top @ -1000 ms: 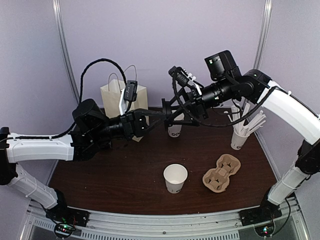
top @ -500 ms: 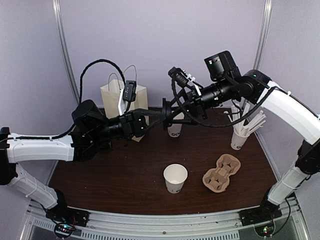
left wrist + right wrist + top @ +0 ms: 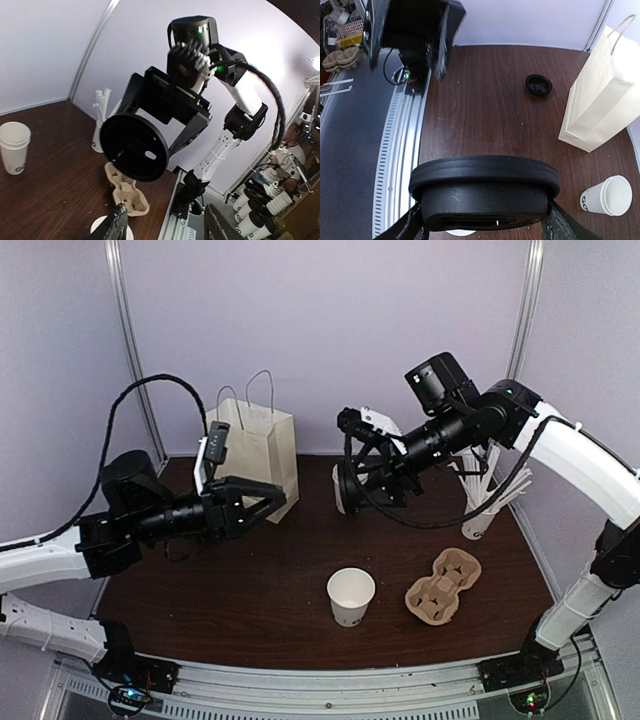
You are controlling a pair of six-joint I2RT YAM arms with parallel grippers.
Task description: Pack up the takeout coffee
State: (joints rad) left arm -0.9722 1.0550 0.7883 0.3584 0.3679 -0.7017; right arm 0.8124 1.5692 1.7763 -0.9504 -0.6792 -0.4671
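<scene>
Gripper (image 3: 484, 222) (R) on lid (image 3: 484, 187) 1 of 2; 2 cups (image 3: 351, 595) (image 3: 14, 147)

even diffuse light, soft shadows on the table (image 3: 250, 580), fisheye warp in both wrist views, glare on the wall (image 3: 292, 45), faint sheen on the black lid (image 3: 485, 175).

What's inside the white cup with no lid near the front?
Nothing that shows: the open cup looks white and empty inside. Its near wall hides part of the bottom, so something tiny there could not be seen.
</scene>
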